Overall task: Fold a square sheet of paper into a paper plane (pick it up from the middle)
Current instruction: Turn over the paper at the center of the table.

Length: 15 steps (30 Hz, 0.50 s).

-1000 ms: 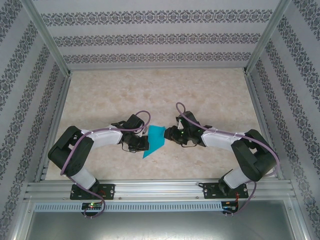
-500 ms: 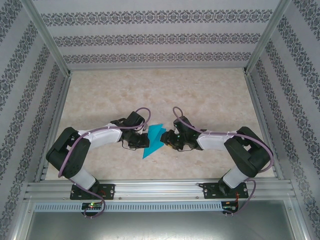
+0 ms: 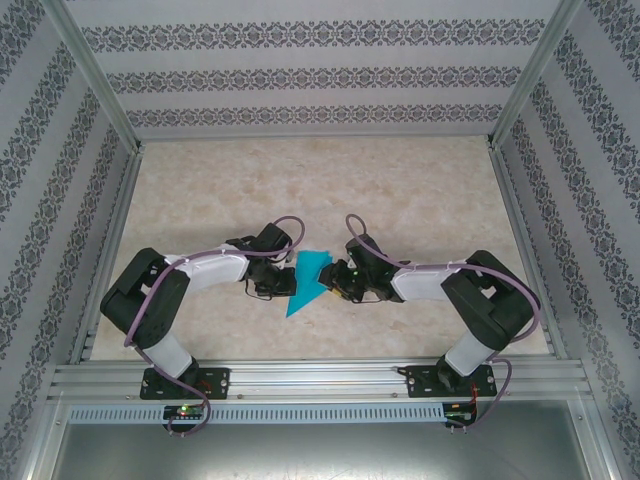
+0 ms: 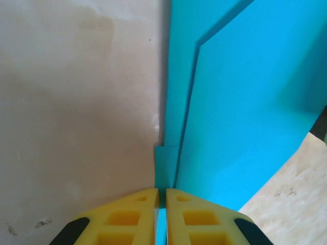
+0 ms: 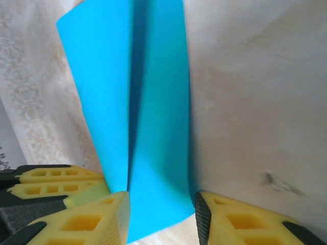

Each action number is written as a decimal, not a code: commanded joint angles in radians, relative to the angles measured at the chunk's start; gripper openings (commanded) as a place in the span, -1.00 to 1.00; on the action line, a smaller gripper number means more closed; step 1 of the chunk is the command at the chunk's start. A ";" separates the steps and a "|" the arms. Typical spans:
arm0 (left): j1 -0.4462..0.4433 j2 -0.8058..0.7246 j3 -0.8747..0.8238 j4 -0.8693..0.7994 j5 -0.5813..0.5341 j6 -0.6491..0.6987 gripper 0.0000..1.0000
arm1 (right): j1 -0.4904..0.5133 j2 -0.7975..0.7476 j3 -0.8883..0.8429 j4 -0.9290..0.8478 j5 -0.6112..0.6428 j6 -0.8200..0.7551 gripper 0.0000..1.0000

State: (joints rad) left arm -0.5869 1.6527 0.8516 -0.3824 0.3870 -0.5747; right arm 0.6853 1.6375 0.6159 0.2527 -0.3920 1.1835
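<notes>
The teal-blue sheet of paper (image 3: 309,275) lies folded in layers on the table between the two arms, its point toward the near edge. My left gripper (image 3: 288,281) sits at its left edge. In the left wrist view the yellow fingers of the left gripper (image 4: 162,196) are pressed shut on a thin edge of the paper (image 4: 245,102). My right gripper (image 3: 334,281) is at the paper's right side. Seen from the right wrist, the right gripper (image 5: 161,214) is open and straddles a raised flap of the paper (image 5: 153,102). The left gripper's fingers (image 5: 56,186) show at the lower left there.
The marbled table (image 3: 400,190) stretches wide beyond the paper. Aluminium rails (image 3: 320,380) run along the near edge and up the sides. Patterned walls (image 3: 320,75) close in the back and both sides.
My right arm has lowered its gripper at the paper's right side. The paper's right flap has lifted and its outline has changed. The left gripper has hardly moved.
</notes>
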 commanded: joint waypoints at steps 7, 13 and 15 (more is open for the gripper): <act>0.001 0.023 0.004 0.017 0.028 0.006 -0.69 | 0.029 0.079 0.003 0.214 0.012 0.023 -0.19; 0.001 -0.002 -0.003 0.034 0.041 -0.011 -0.71 | 0.024 0.095 0.048 0.226 0.002 -0.059 -0.09; 0.005 -0.007 -0.006 0.043 0.056 -0.025 -0.72 | 0.020 0.116 0.066 0.245 -0.011 -0.070 -0.09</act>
State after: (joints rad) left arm -0.5869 1.6547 0.8513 -0.3664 0.4156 -0.5812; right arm 0.7033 1.7214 0.6437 0.4431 -0.3908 1.1687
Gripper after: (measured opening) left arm 0.143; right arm 0.453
